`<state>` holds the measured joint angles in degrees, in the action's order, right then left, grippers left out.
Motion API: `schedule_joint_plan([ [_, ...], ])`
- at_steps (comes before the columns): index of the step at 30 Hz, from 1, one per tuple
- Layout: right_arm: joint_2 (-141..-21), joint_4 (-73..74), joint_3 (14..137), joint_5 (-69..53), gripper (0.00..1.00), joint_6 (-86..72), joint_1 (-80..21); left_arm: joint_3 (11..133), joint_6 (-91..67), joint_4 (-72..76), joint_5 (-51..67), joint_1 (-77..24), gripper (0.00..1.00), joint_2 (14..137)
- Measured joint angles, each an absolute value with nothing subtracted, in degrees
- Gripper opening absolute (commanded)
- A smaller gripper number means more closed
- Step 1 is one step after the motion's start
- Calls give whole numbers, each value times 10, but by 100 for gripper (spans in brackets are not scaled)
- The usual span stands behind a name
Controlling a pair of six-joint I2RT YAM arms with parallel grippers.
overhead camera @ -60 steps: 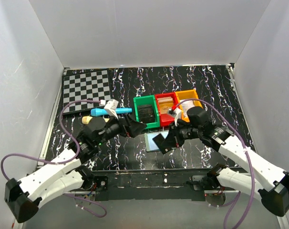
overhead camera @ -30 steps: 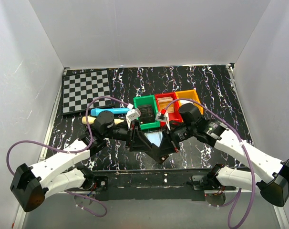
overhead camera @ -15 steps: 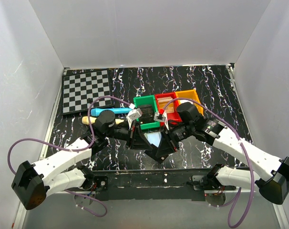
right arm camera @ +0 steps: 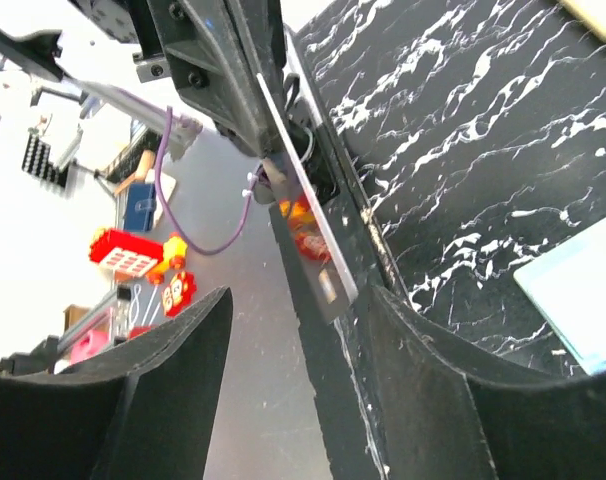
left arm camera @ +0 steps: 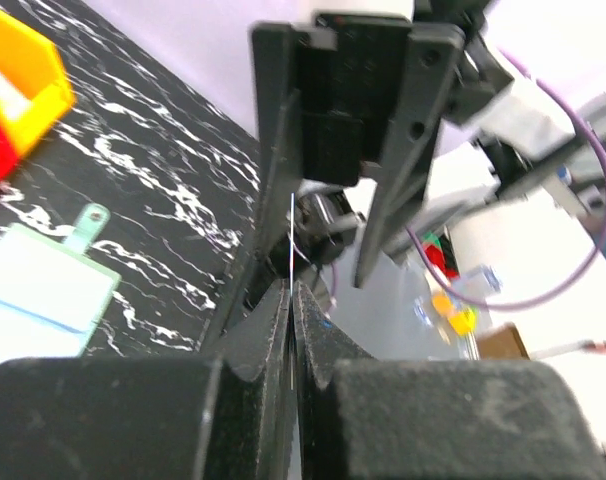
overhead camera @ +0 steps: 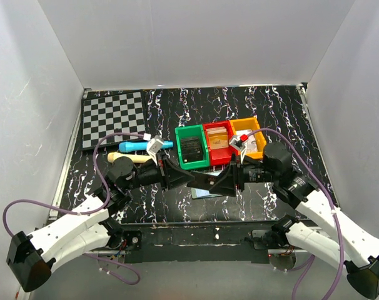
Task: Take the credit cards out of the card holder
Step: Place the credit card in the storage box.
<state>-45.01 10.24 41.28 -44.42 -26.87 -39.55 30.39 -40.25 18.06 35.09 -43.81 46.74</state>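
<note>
A thin dark credit card (overhead camera: 202, 179) hangs above the table between my two grippers. My left gripper (overhead camera: 186, 177) is shut on its left end; in the left wrist view the card (left arm camera: 292, 240) shows edge-on between the closed jaws of that gripper (left arm camera: 293, 300). My right gripper (overhead camera: 220, 182) stands open around the card's other end, its fingers apart on either side. In the right wrist view the glossy card (right arm camera: 313, 245) runs past my open right gripper (right arm camera: 298, 335). The card holder (overhead camera: 206, 193) lies open and flat below, its pale-blue panels (left arm camera: 38, 295) up.
Green (overhead camera: 191, 147), red (overhead camera: 217, 142) and orange (overhead camera: 249, 136) bins stand in a row just behind the grippers. A chessboard (overhead camera: 113, 117) lies at the back left. A blue tool (overhead camera: 142, 145) and a wooden piece (overhead camera: 128, 157) lie beside the left arm.
My right gripper has opened and let go of the card. The left gripper closed on the card and keeps it. Both arms have drawn slightly apart.
</note>
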Motion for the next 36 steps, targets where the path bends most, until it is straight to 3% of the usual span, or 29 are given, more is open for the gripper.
schedule_joint_plan([
  [5,-402,14,365,-378,80,-347,-394,283,-428,187,257,-436,0,437],
  [8,-371,-8,348,-341,80,-364,-392,277,-439,196,231,-436,0,426],
  [22,-361,-188,261,-314,70,-481,-354,250,-512,269,195,-436,0,406],
  [36,-424,-318,260,-379,51,-552,-349,250,-537,292,195,-436,0,408],
])
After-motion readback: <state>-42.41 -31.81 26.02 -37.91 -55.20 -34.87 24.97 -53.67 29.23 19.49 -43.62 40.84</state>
